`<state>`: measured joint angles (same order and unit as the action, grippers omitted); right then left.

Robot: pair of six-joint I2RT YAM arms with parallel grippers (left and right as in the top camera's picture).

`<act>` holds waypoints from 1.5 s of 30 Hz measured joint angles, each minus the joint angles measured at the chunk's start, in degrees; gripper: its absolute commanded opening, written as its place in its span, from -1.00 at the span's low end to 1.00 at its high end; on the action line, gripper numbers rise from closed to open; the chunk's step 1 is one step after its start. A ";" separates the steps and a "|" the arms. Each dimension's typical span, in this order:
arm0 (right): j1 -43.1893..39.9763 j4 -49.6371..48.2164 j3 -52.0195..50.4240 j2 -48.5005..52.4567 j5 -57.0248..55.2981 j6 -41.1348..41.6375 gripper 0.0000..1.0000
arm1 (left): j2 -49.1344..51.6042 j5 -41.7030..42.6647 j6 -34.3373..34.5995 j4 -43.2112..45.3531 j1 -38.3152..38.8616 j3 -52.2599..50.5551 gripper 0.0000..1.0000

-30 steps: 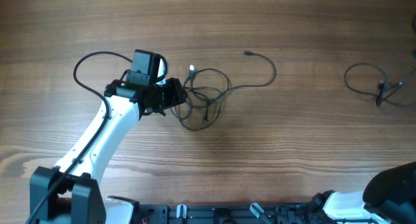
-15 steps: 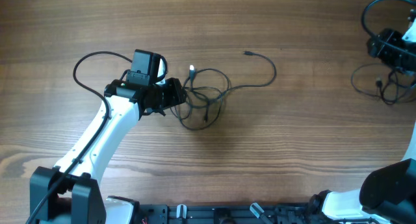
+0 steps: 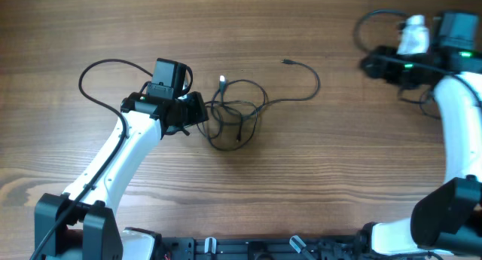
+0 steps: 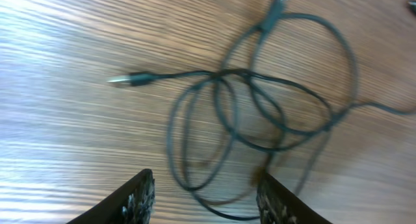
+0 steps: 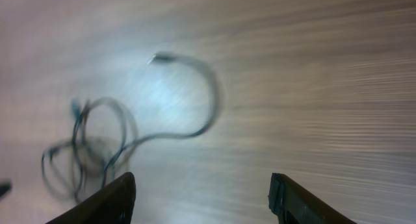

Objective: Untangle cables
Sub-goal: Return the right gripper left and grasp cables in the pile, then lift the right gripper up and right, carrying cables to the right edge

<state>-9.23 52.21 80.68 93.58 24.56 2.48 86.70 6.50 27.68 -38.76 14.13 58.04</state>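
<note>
Two grippers gape empty: left gripper (image 4: 205,180), right gripper (image 5: 201,182). Pinching several crossed cables (image 4: 221,73) together would likely tighten the tangle.

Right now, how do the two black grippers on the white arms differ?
The left gripper sits right at the tangle of thin dark cables, loops below its fingers; the right gripper is far off, seeing that tangle small and blurred. Both are open, holding nothing.

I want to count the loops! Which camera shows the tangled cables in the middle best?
The left wrist view: the cable tangle is close, loops and a plug clear. Overhead shows it whole but small, with its long tail. The right wrist view shows it far and blurred.
</note>
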 measured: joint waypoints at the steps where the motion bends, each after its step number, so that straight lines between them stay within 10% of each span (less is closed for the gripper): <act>1: 2.47 0.02 -0.42 0.07 0.15 -0.04 0.37 | 0.00 -1.14 0.02 -0.26 0.00 0.00 0.09; 15: 29.40 -5.16 -0.79 7.85 -4.52 9.70 0.36 | 0.00 -8.63 4.17 -1.16 -4.76 0.00 0.25; 36: 43.34 -13.51 -0.83 23.45 -14.58 28.37 0.25 | 0.00 -8.57 5.66 -2.40 -7.30 0.00 0.38; 45: 43.98 -14.21 -0.83 24.68 -14.78 28.85 -0.81 | 0.00 -8.90 5.64 -2.45 -7.30 0.00 0.39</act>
<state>34.74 38.00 79.85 118.26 9.78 31.33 86.70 -2.39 33.32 -41.21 6.83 58.04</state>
